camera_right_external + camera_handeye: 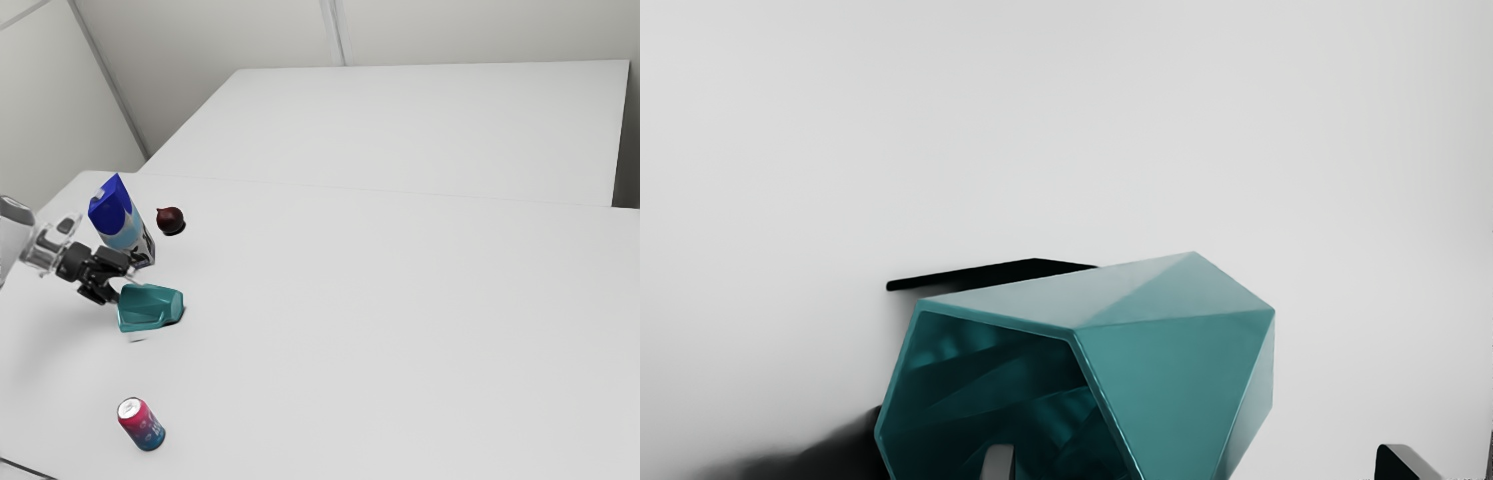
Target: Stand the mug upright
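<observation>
The teal faceted mug [150,308] lies on its side on the table, just beyond my gripper [112,283] in the exterior view. In the wrist view, the mug's [1166,373] dark mouth faces toward my hand. My gripper [1193,463] stands wide open there, one fingertip in front of the mug's mouth and the other off past its outer side. Whether either finger touches the mug I cannot tell.
A blue and white carton [122,222] stands close behind the gripper in the exterior view, with a small dark red object [171,220] beside it. A pink and blue can [141,424] stands nearer that camera. The white table [400,320] extends toward the exterior view's right.
</observation>
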Controlling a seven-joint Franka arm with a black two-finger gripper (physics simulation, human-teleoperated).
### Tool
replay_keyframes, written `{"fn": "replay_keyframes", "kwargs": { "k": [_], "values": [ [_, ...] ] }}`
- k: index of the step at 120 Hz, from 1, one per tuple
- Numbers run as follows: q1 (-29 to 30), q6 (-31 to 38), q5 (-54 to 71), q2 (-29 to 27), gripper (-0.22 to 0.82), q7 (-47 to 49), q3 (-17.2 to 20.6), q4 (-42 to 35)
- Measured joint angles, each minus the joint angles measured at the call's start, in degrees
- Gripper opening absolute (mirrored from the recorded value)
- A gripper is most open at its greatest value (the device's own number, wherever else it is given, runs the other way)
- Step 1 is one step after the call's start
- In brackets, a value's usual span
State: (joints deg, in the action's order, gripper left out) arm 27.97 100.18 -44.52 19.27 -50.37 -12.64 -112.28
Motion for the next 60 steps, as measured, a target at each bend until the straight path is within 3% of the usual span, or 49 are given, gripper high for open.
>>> {"fn": "replay_keyframes", "kwargs": {
  "k": [16, 42, 60],
  "values": [
    [-0.18, 0.76, -1.19, -0.69, 0.52, -1.60, 0.54, -2.22],
    [-0.27, 1.72, -1.77, -2.95, 0.22, -3.53, 0.68, -3.91],
    [-0.39, 2.06, -1.85, -4.16, 0.11, -4.46, 1.51, -4.01]
  ]
}}
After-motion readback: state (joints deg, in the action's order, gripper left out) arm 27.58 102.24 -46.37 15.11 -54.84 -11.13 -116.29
